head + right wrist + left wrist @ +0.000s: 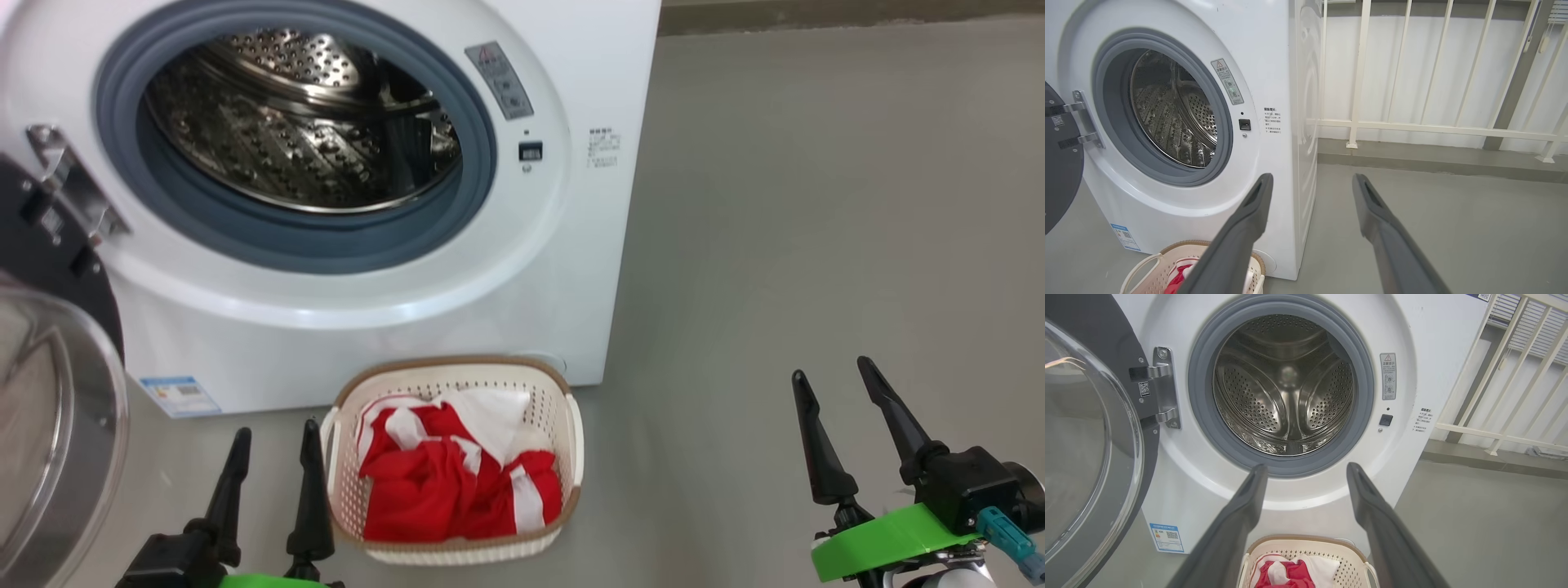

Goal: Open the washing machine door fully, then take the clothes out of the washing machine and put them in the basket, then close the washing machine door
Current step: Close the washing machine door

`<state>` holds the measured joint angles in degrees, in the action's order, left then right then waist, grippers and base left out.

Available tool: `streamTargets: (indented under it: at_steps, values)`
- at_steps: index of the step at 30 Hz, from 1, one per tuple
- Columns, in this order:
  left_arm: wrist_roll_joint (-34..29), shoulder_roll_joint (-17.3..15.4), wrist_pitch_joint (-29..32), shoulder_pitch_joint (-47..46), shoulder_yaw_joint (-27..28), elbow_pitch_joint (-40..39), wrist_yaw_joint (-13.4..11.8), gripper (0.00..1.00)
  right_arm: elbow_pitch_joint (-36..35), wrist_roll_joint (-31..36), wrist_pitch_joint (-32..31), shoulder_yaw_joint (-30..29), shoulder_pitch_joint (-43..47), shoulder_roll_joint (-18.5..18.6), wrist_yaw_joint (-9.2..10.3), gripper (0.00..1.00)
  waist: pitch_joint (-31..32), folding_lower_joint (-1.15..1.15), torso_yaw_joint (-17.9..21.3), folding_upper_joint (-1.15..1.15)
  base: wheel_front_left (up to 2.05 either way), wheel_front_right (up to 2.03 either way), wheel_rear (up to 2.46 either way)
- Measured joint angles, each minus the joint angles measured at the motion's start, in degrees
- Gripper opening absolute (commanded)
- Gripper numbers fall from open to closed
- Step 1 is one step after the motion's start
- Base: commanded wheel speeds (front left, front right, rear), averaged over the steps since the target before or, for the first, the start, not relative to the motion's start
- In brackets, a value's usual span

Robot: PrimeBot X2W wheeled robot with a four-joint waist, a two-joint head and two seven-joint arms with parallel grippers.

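Head view — clothes (441, 494) in basket (465, 554)

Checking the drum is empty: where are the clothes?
In the head view, the clothes lie in the basket on the floor before the washing machine, right of the left gripper.

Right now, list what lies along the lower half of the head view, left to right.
washing machine door → left gripper, jaws open → basket → right gripper, jaws open.

Fingers wide apart, both empty: left tool (276, 430), right tool (831, 369).
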<state>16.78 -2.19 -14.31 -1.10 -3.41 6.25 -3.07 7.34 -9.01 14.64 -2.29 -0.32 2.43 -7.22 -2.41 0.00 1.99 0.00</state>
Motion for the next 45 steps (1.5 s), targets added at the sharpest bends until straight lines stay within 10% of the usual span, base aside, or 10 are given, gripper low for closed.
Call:
streamTargets:
  at_steps: [28,45]
  values:
    - [-2.59,-0.03,0.00,-0.09,-0.55,0.09,0.12,1.00,0.41,-0.04,0.00,-0.21,0.00,0.00,0.00,1.00,-0.21,0.00,-1.23,0.00,-0.42,0.42,0.00]
    - [-2.78,-0.05,0.00,-0.08,-1.46,-4.27,-4.54,1.00,0.21,-0.04,0.00,2.10,-0.48,0.01,0.00,1.00,-0.54,0.00,-10.25,0.00,0.00,0.00,0.00]
